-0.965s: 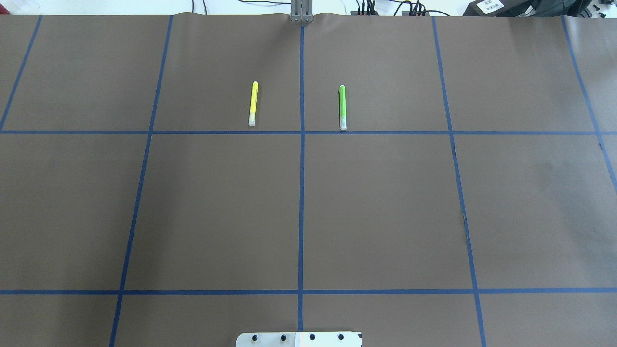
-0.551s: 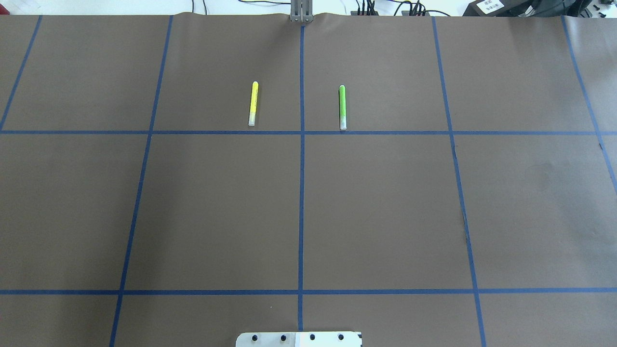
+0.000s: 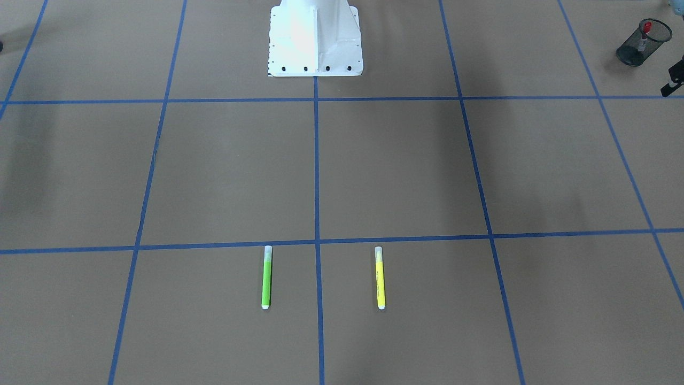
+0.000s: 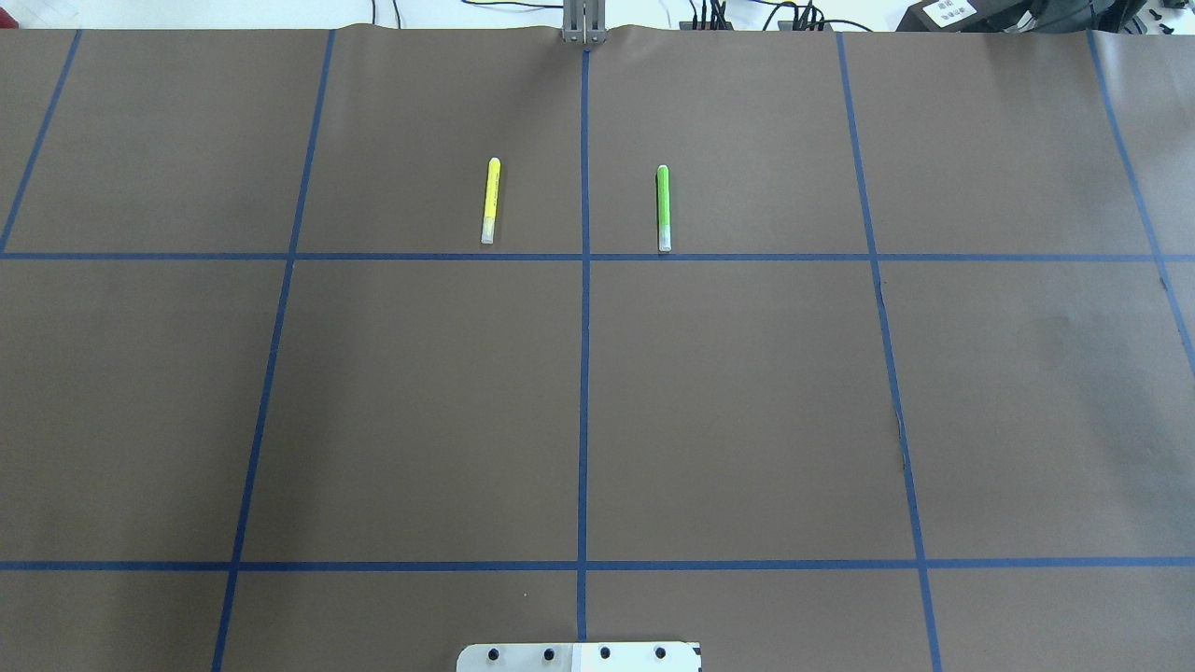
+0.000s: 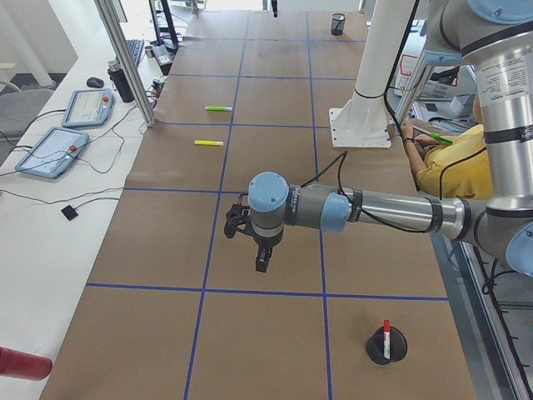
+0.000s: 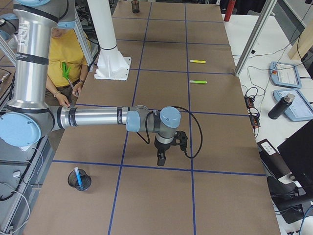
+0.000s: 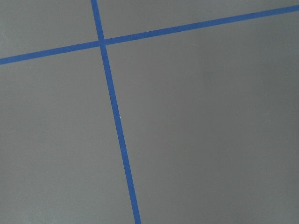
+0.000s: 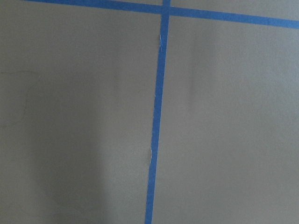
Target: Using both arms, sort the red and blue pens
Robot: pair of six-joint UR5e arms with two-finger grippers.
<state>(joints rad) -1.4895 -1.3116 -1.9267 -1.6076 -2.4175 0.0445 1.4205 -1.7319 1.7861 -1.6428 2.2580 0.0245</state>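
The red pen [image 5: 386,328] stands upright in a black mesh cup [image 5: 388,350] at the table's left end, and shows again as the red pen [image 3: 647,27] in the front-facing view. The blue pen [image 6: 77,175] stands in another black mesh cup [image 6: 80,185] at the right end. My left gripper [image 5: 261,265] hangs over bare paper, apart from the red pen's cup. My right gripper [image 6: 160,159] hangs likewise, apart from the blue pen's cup. Only the side views show the grippers, and both are open. Both wrist views show only paper and blue tape.
A green marker [image 4: 664,208] and a yellow marker [image 4: 491,201] lie parallel on either side of the centre tape line. The white pedestal [image 3: 314,37] stands at the near edge. A seated person in yellow [image 6: 66,54] is behind it. Tablets and a bottle sit on the side bench.
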